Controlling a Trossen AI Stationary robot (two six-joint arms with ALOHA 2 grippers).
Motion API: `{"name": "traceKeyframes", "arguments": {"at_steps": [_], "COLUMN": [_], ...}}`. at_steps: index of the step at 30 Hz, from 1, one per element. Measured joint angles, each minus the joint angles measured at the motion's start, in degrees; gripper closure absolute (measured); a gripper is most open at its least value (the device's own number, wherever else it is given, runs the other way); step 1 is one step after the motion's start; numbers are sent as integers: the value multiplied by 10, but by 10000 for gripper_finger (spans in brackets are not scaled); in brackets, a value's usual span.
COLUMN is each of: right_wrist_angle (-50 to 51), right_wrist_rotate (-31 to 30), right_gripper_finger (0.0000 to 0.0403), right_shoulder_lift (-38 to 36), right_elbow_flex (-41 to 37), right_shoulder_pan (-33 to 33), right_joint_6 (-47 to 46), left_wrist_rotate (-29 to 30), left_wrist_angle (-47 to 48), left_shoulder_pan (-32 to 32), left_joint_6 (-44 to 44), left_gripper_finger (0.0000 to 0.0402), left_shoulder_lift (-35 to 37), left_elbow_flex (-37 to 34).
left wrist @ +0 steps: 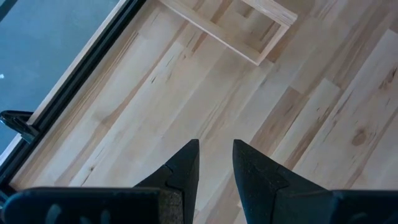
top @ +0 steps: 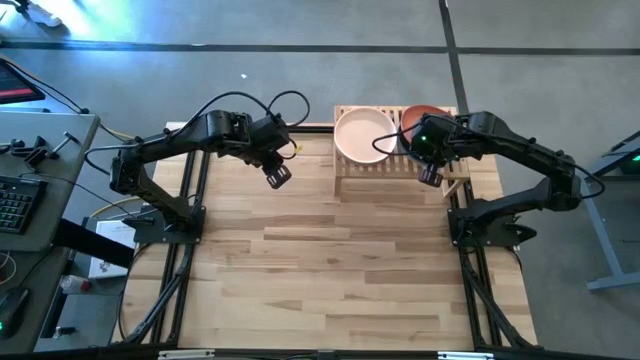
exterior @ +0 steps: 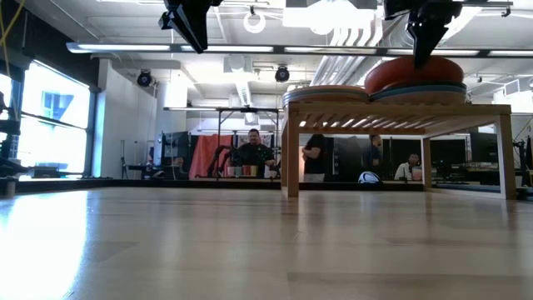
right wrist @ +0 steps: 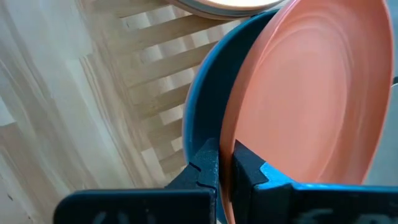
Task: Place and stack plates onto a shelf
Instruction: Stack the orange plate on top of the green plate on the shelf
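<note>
Right gripper (right wrist: 225,163) pinches the rim of a tilted terracotta plate (right wrist: 311,93) over a blue plate (right wrist: 208,93) on the slatted bamboo shelf (top: 385,172), beside a pale pink plate (top: 363,134). Left gripper (left wrist: 216,163) hangs spread over bare butcher-block tabletop (top: 330,260).

The scene is brightly and evenly lit from ceiling strip lights (exterior: 275,48) seen in the low view. A window (exterior: 50,117) at that view's left edge glares white and throws a pale sheen across the desk (exterior: 250,242). The near desk surface there is soft, out of focus. From above, a blue-white glare patch (top: 60,25) marks the floor. Shadows stay faint.
</note>
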State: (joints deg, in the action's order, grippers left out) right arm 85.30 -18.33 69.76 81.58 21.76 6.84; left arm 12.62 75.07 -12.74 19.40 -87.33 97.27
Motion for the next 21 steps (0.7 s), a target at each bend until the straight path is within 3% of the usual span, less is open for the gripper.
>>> {"name": "traceKeyframes", "arguments": {"at_steps": [21], "right_wrist_angle": [3], "right_wrist_rotate": [8], "right_gripper_finger": [396], "right_shoulder_lift": [0], "right_elbow_flex": [0], "right_shoulder_pan": [0], "right_joint_6": [52], "left_wrist_rotate": [0], "left_wrist_angle": [0], "left_shoulder_pan": [0], "left_joint_6": [-1], "left_gripper_finger": [314], "left_shoulder_lift": [0], "left_elbow_flex": [0]}}
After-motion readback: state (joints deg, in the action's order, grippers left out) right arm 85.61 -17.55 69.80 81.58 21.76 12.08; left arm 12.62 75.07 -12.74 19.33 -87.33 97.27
